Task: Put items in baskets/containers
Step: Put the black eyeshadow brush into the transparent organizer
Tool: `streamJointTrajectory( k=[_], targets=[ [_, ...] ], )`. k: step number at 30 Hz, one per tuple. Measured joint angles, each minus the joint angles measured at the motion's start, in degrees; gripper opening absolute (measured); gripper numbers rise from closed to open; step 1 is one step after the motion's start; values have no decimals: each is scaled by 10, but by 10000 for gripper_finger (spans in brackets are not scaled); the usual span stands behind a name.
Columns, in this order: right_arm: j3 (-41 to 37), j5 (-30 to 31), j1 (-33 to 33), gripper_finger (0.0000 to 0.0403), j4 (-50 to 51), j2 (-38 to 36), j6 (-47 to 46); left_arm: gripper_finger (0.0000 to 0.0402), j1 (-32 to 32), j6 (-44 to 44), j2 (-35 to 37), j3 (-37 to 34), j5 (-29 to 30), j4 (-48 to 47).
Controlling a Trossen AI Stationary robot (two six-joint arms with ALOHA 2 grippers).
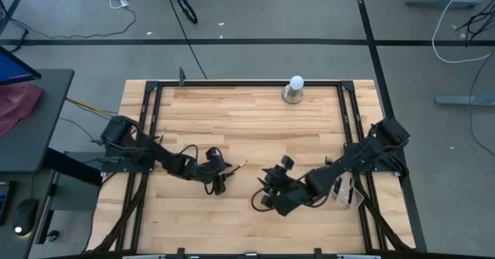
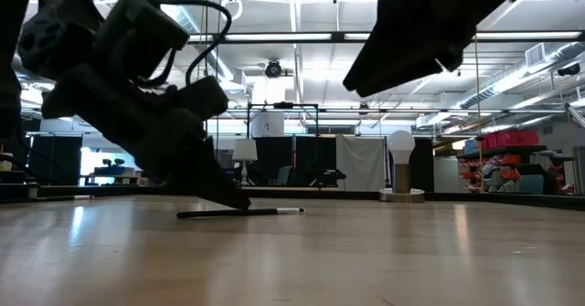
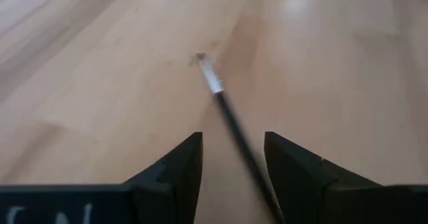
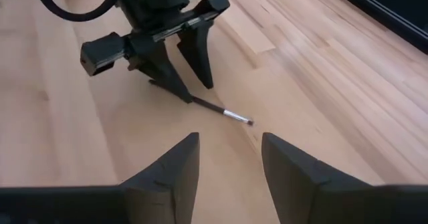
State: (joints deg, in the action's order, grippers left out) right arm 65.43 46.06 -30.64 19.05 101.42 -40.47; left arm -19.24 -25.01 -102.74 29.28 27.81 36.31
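Item: thin dark-handled makeup brush (image 4: pixel 217 109), flat on the wooden table (image 1: pixel 247 112), centre-left. We see the left gripper (image 3: pixel 231 160) open astride it, empty. We advise closing squarely mid-handle. Right gripper (image 4: pixel 227 164) open, empty, near.

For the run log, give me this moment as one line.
left gripper: jaws open astride brush on table | right gripper: open, empty, nearby | organiser: under right arm
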Motion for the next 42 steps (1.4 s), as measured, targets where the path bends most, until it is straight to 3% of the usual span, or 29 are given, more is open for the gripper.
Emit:
streamJointTrajectory(
  k=[11,21,29,34,42],
  targets=[
    [-16,0,12,162,-19,20,9,97,33,17,-10,0,-22,-6],
    [-175,-45,14,162,-272,20,9,21,42,35,-63,3,-20,19],
    [-206,-77,15,162,-380,20,34,16,61,53,-69,-1,-60,70],
    [-206,-108,28,162,-405,20,52,16,67,55,-31,-3,-81,75],
    [-206,-114,51,162,-408,20,61,16,65,82,90,-3,-95,103]
  ],
)
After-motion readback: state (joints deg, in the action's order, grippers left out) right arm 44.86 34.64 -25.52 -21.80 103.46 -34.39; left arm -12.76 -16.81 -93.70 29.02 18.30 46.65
